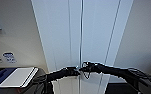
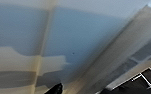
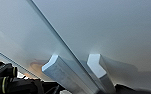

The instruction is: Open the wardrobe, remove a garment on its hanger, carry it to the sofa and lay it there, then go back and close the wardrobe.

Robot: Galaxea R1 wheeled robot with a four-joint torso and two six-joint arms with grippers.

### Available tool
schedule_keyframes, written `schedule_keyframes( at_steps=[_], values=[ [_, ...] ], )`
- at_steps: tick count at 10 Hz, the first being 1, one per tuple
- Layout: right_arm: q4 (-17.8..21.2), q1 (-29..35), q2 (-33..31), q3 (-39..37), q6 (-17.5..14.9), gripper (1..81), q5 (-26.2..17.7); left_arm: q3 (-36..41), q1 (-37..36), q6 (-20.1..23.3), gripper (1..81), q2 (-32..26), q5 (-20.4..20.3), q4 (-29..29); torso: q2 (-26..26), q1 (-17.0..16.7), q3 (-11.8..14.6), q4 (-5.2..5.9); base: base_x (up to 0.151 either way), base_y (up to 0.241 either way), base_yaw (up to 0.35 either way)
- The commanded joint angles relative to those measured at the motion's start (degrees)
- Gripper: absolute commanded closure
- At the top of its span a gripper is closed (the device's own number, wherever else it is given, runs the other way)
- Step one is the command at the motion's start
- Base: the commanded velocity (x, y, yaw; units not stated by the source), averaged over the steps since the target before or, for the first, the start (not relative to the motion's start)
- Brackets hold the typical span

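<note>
In the head view I see my left gripper [image 1: 74,70] and my right gripper [image 1: 84,67] meeting at the lower centre of the frame, both right at the middle seam of the wardrobe [image 1: 96,32]. They are very near to each other, one on each side of the seam, but I cannot tell how far either claw is open, or if it has hold of a handle. The two dark arms come in from the lower left and the lower right corners. The wardrobe is tall and white; its long axis runs from the bottom of the frame up to the top edge, and its two doors stand closed, with a thin dark line between them. In the right wrist view I see two small silver handles [image 3: 63,72] close together, one on each side of that seam, standing out from the door panels. The left wrist view shows a white door panel [image 2: 73,35] with soft shadows on it. At the lower left of the head view there is a flat white board [image 1: 17,77], and above it some blue stickers [image 1: 9,57] on the wall.
</note>
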Motion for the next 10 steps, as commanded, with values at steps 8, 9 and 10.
schedule_keyframes(
  at_steps=[8,9,10],
  values=[
    [0.01,7.15,-1.84,12.96,-0.44,1.0,1.17,17.27,-9.06,-0.55,1.0,0.63,-0.64,1.75,0.0,0.02,0.0,0.0,0.0,0.0,0.0],
    [0.01,6.79,-3.36,16.45,-0.36,1.0,1.17,23.42,-8.53,-0.64,1.0,-2.57,-0.64,1.75,0.02,0.02,0.0,0.0,0.0,0.0,0.0],
    [0.01,6.44,-4.4,18.71,-0.36,1.0,1.26,27.42,-8.1,-0.64,1.0,-5.01,-0.64,1.75,0.02,0.07,0.0,0.0,0.0,0.0,0.0]
  ],
)
